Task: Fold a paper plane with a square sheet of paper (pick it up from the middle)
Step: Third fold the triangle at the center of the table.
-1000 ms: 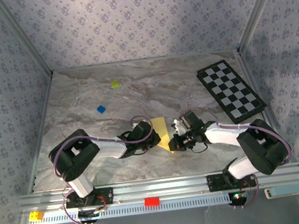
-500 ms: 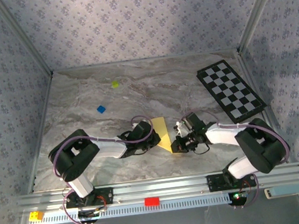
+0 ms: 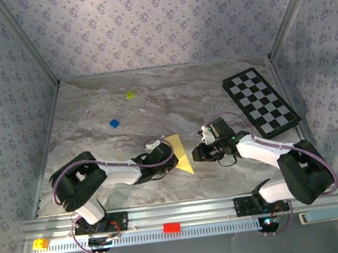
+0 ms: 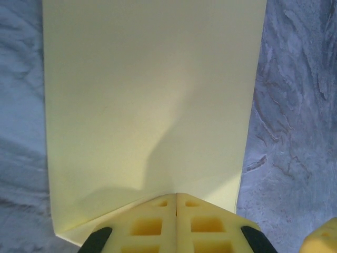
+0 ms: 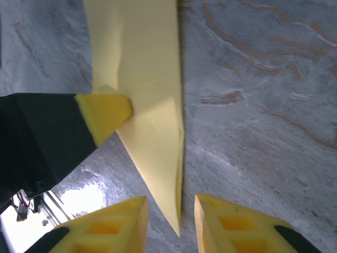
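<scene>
Pinching the yellow paper [image 4: 147, 95] alone, the left gripper [image 4: 176, 197] risks the fold springing open beside the spread right gripper [image 5: 171, 203].

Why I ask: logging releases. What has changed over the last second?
The right fingers opened and let go of the tip of the yellow paper. The left fingers stayed shut on it, shifting slightly leftward. The checkered board, blue block and yellow-green block stayed put.
</scene>
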You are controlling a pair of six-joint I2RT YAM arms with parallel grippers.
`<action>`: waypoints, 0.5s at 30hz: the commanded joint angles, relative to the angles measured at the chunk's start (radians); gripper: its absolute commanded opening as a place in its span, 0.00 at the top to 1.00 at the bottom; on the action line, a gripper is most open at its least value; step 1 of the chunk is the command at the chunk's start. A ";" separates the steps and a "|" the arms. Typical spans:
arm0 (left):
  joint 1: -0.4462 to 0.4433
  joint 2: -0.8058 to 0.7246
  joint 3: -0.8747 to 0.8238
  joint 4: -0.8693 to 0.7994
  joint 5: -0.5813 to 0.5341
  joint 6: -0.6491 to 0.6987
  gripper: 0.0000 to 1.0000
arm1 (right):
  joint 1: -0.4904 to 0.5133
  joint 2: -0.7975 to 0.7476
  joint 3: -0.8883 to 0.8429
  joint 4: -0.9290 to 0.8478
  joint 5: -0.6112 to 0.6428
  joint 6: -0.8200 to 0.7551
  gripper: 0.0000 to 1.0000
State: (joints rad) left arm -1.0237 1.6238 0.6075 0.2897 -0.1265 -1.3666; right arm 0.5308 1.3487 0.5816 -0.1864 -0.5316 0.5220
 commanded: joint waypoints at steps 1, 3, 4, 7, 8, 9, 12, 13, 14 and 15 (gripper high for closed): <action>-0.009 -0.054 -0.017 -0.058 -0.070 -0.025 0.92 | 0.008 0.024 0.041 -0.043 0.032 -0.027 0.69; -0.008 -0.084 -0.013 -0.066 -0.073 0.009 0.87 | 0.012 0.029 0.045 -0.046 0.034 -0.029 0.68; -0.009 -0.103 -0.008 -0.077 -0.076 0.029 0.84 | 0.015 0.031 0.046 -0.044 0.036 -0.027 0.67; -0.007 -0.163 0.013 -0.153 -0.096 0.083 0.75 | 0.028 0.032 0.049 -0.041 0.045 -0.022 0.65; -0.007 -0.184 0.015 -0.180 -0.108 0.096 0.73 | 0.031 0.035 0.049 -0.040 0.049 -0.022 0.65; -0.006 -0.208 0.014 -0.206 -0.120 0.108 0.70 | 0.036 0.035 0.051 -0.036 0.052 -0.019 0.65; 0.022 -0.282 -0.016 -0.240 -0.108 0.136 0.60 | 0.047 0.048 0.060 -0.028 0.058 -0.018 0.62; 0.039 -0.307 -0.033 -0.246 -0.088 0.143 0.59 | 0.052 0.055 0.066 -0.026 0.055 -0.016 0.62; 0.051 -0.330 -0.049 -0.248 -0.077 0.148 0.57 | 0.054 0.061 0.071 -0.022 0.051 -0.016 0.62; 0.066 -0.355 -0.066 -0.251 -0.063 0.152 0.55 | 0.056 0.069 0.076 -0.018 0.048 -0.014 0.62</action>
State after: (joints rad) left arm -0.9886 1.3224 0.5827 0.1120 -0.1986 -1.2514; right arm 0.5781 1.3968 0.6243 -0.2054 -0.4923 0.5110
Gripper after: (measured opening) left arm 0.437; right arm 0.382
